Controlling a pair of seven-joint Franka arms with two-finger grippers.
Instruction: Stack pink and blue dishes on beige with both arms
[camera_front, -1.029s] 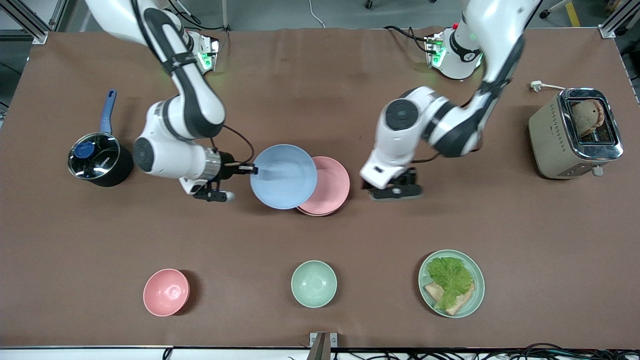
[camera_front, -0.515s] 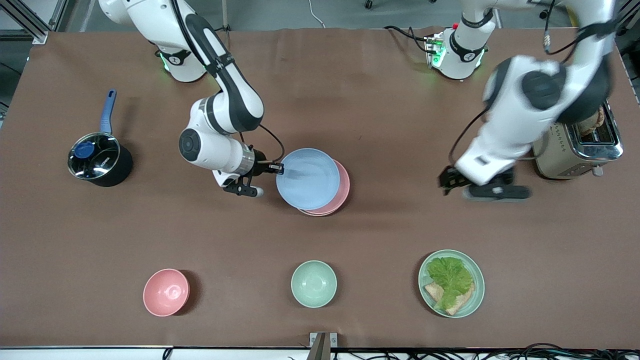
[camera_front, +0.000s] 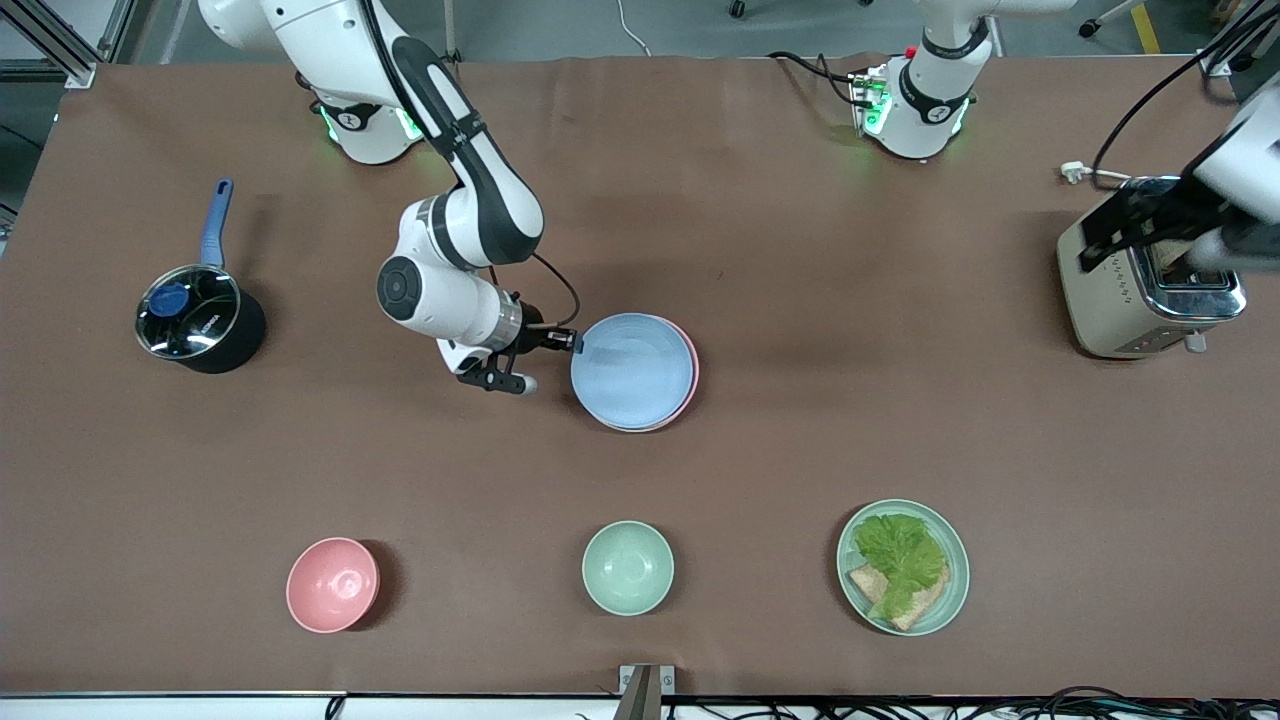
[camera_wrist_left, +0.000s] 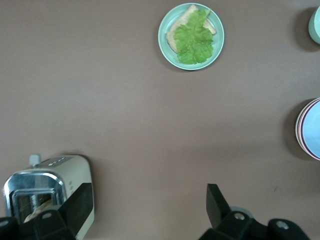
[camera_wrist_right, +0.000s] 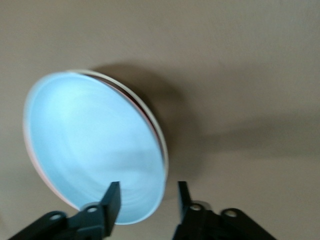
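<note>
The light blue plate (camera_front: 632, 370) lies on the pale pink plate (camera_front: 692, 372) at the middle of the table, and only a pink crescent of rim shows. The beige plate is hidden in the front view; a thin pale rim (camera_wrist_right: 163, 146) shows under the stack in the right wrist view. My right gripper (camera_front: 572, 342) is at the blue plate's (camera_wrist_right: 90, 145) rim on the right arm's side, open, with its fingers (camera_wrist_right: 112, 200) astride the rim. My left gripper (camera_front: 1150, 238) hangs open and empty high over the toaster (camera_front: 1110, 290).
A black pot with a blue handle (camera_front: 200, 325) stands toward the right arm's end. Nearest the front camera are a pink bowl (camera_front: 332, 585), a mint-green bowl (camera_front: 627, 567) and a mint-green plate with lettuce and bread (camera_front: 903, 567).
My right arm carried the blue plate over the pink plate and set it down on it, then opened. My left arm swung away from the stack and up over the toaster.
</note>
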